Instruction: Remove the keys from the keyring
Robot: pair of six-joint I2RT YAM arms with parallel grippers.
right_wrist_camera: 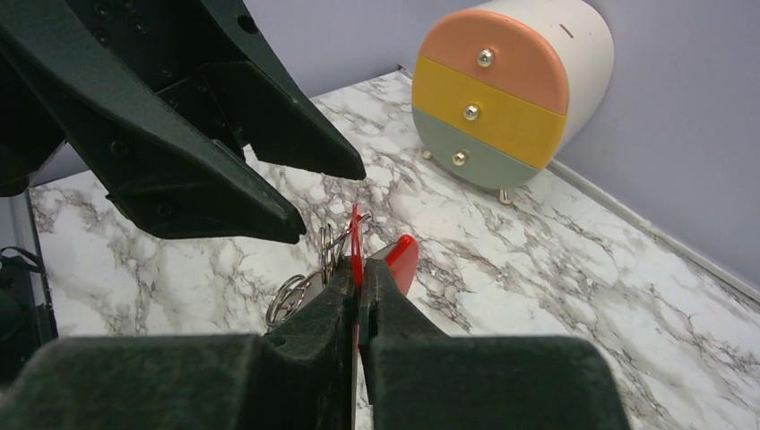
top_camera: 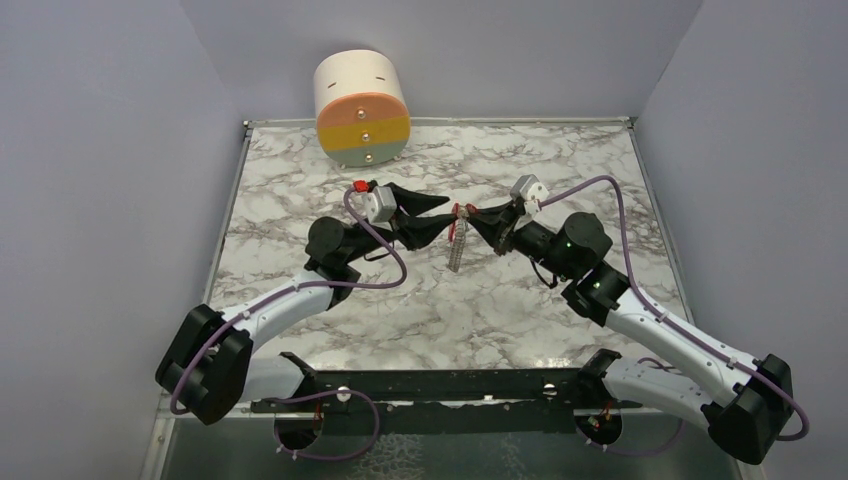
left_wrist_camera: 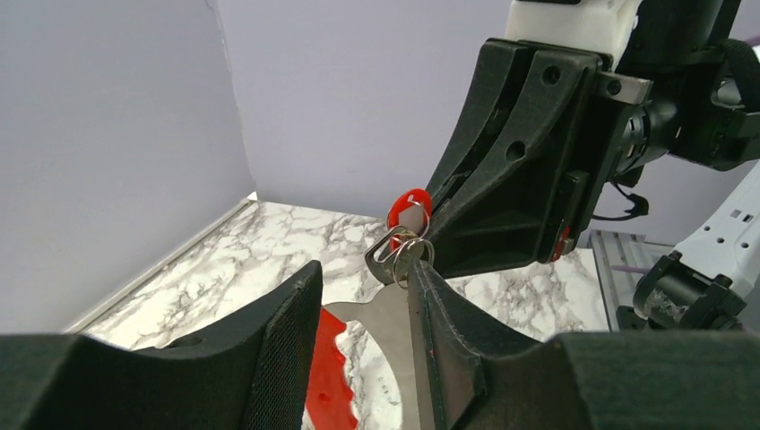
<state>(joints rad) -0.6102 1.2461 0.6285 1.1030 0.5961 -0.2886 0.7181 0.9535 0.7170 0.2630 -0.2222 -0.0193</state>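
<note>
Walls [top_camera: 100,150]: plain lavender, closing three sides
Surface [top_camera: 300,190]: white-grey marble; near edge in view between the arm bases
Drawer box [top_camera: 362,108]: round, three drawers, at the far edge, left of centre
Left end effector [left_wrist_camera: 363,279]: fingers apart, silver key [left_wrist_camera: 385,331] between them, blade cut off below
Right end effector [right_wrist_camera: 360,273]: together, clamped on red tag [left_wrist_camera: 410,206]
Keyring [left_wrist_camera: 401,253]: in the air above the surface's middle; number of keys hard to tell

Keyring [top_camera: 461,212] above table [top_camera: 300,200] middle; drawer chest [top_camera: 362,108] behind, leftward.
</note>
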